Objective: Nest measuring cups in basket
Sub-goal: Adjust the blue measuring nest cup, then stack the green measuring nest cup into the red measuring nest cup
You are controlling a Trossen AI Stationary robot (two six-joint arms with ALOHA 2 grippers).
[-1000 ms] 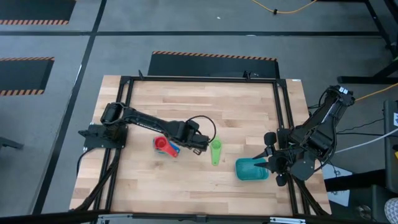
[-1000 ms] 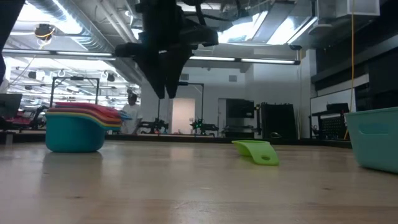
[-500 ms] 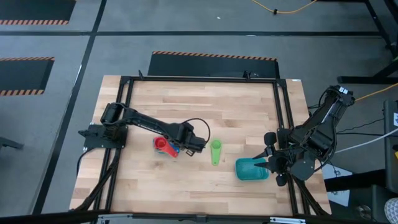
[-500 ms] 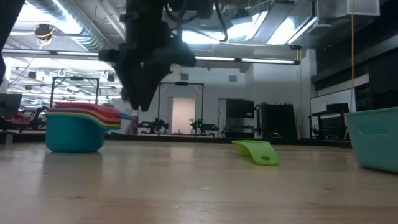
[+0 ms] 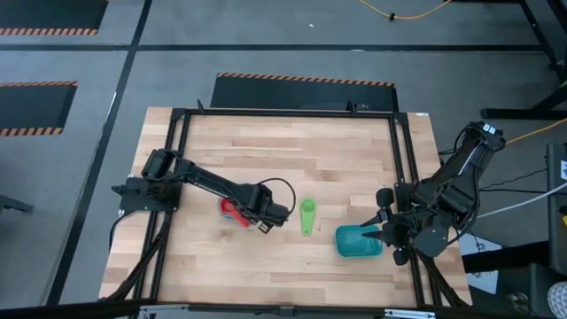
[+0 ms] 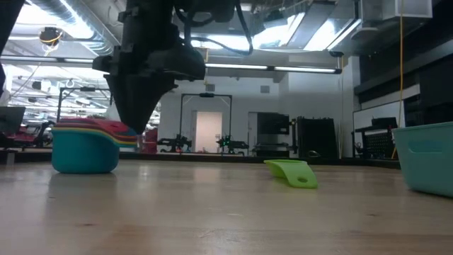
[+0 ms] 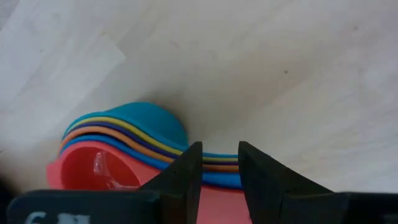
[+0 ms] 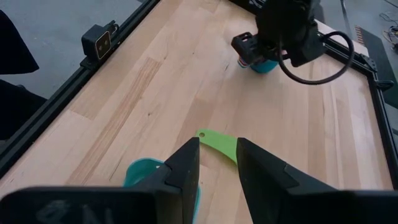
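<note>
Several measuring cups sit nested in one stack (image 5: 232, 209), red innermost and light blue outermost (image 7: 118, 143), resting on the table (image 6: 85, 145). Their flat handles fan out toward my left gripper (image 5: 261, 220), which is open and points down over them (image 7: 219, 163). A lone green cup (image 5: 307, 215) lies on the table to the stack's right (image 6: 291, 172). The teal basket (image 5: 358, 241) stands near the table's right edge. My right gripper (image 5: 383, 232) waits, open, at the basket's right end (image 8: 217, 158). My left gripper comes from above over the stacked handles (image 7: 219, 165), which run from one finger toward the other. I cannot tell whether the fingers touch the handles. The stack rests on the table.
A black metal frame (image 5: 177, 159) runs around the wooden table top. Bare wood lies along the far half (image 5: 292, 151) and the near edge (image 5: 266, 279). The basket (image 8: 146, 174) sits under my right gripper's fingers; the room beyond shows racks and lights.
My left gripper has moved from beside the green cup toward the table's left and near edge, and has come down over the stacked handles. The cups, the basket and my right arm have stayed still.
</note>
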